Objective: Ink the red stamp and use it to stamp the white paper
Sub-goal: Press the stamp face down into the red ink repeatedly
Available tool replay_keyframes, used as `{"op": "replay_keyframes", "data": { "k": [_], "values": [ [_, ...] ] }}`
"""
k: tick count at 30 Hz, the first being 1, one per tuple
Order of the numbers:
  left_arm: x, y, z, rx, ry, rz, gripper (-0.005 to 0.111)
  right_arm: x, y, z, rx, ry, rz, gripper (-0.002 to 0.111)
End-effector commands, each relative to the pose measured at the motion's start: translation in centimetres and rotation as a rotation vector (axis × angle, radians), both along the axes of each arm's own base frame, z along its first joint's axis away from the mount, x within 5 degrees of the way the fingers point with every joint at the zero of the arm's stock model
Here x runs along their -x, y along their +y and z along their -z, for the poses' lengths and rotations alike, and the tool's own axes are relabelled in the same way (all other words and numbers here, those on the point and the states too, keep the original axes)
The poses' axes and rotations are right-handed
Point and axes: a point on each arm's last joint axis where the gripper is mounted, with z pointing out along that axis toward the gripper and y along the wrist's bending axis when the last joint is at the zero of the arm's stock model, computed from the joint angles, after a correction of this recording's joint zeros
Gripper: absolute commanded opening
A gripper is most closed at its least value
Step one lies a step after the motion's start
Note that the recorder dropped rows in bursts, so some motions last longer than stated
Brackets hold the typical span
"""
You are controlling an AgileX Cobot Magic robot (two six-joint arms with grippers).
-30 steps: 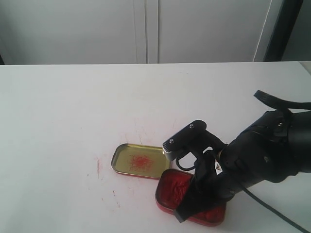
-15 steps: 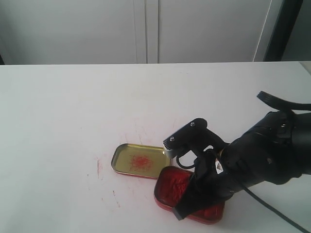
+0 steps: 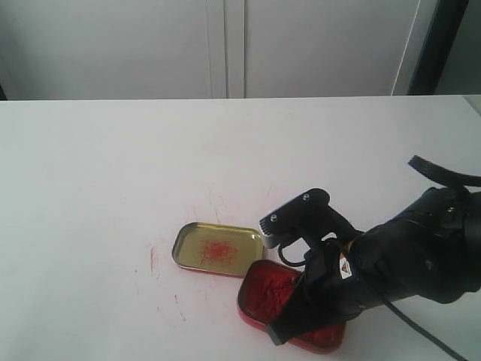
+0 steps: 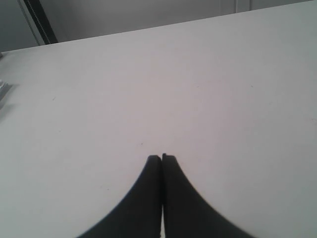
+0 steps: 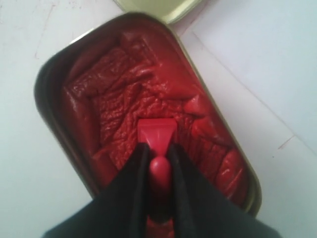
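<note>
My right gripper (image 5: 157,148) is shut on the handle of the red stamp (image 5: 157,131). The stamp's square base rests on the wrinkled red paste inside the open ink tin (image 5: 45,79). In the exterior view the tin (image 3: 258,295) lies at the front of the table, and my right gripper (image 3: 279,331) reaches down into it, hiding the stamp. The white paper (image 5: 257,54) lies flat on the table beside the tin; its edge runs close to the tin's rim. My left gripper (image 4: 162,157) is shut on nothing above bare table and does not show in the exterior view.
The tin's gold lid (image 3: 218,250) lies open side up just beyond the tin, with a red smear inside. Faint red marks (image 3: 153,259) stain the white table (image 3: 113,165) left of the lid. A black cable (image 3: 443,171) arcs over the right arm.
The right arm has leaned a little to the right while its gripper has stayed in place, with the stamp still in the tin. The tin has slid slightly left. The lid has not moved.
</note>
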Motion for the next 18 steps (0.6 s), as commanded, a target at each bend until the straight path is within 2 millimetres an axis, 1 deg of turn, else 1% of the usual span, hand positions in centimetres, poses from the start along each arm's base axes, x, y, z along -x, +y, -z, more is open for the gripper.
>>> {"op": "replay_keyframes", "data": {
  "k": [1, 5, 13, 16, 17, 18],
  "values": [
    [0.01, 0.0, 0.08, 0.003, 0.0, -0.001, 0.0, 0.19, -0.18, -0.57, -0.071, -0.043, 0.037, 0.0],
    [0.01, 0.0, 0.08, 0.003, 0.0, -0.001, 0.0, 0.26, -0.13, -0.99, -0.11, -0.047, 0.067, 0.0],
    [0.01, 0.0, 0.08, 0.003, 0.0, -0.001, 0.0, 0.22, -0.07, -1.03, -0.123, -0.047, 0.078, 0.0],
    [0.01, 0.0, 0.08, 0.003, 0.0, -0.001, 0.0, 0.32, -0.13, -0.96, -0.114, -0.035, 0.077, 0.0],
    [0.01, 0.0, 0.08, 0.003, 0.0, -0.001, 0.0, 0.31, -0.15, -0.78, -0.119, -0.043, 0.078, 0.0],
    [0.01, 0.0, 0.08, 0.003, 0.0, -0.001, 0.0, 0.29, -0.17, -0.17, -0.113, -0.04, 0.081, 0.0]
  ]
}}
